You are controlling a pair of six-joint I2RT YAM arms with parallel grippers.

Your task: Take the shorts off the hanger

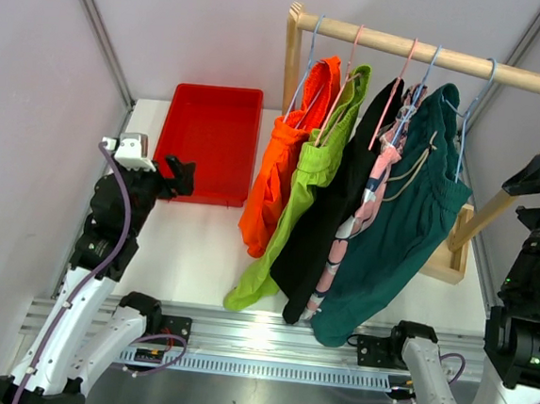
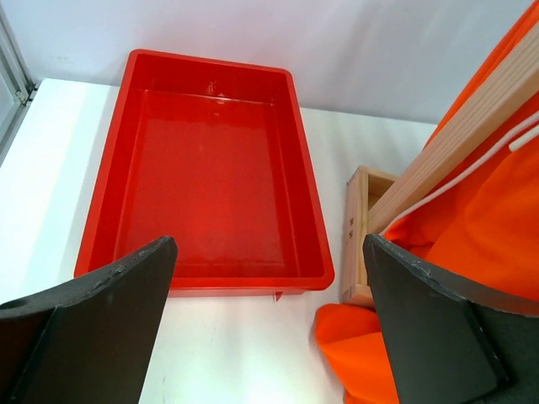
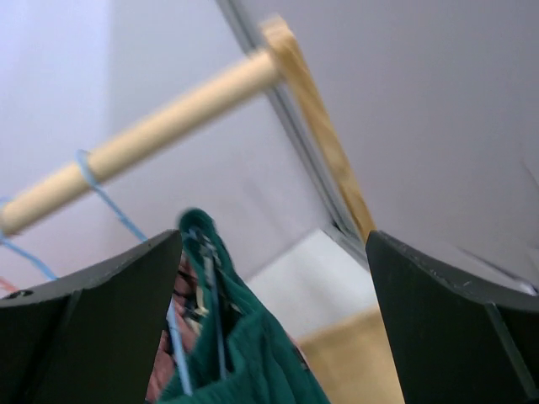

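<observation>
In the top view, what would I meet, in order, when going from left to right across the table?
Red plastic tray → orange fabric shorts → lime green fabric shorts → black fabric shorts → pink patterned fabric shorts → dark teal drawstring shorts.

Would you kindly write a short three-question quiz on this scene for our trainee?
1. How many shorts hang on the rail?
2. True or false: the orange shorts hang nearest the tray.
3. Which hang farthest from the tray? A. orange shorts B. black shorts C. teal shorts
Key: 1. five; 2. true; 3. C.
</observation>
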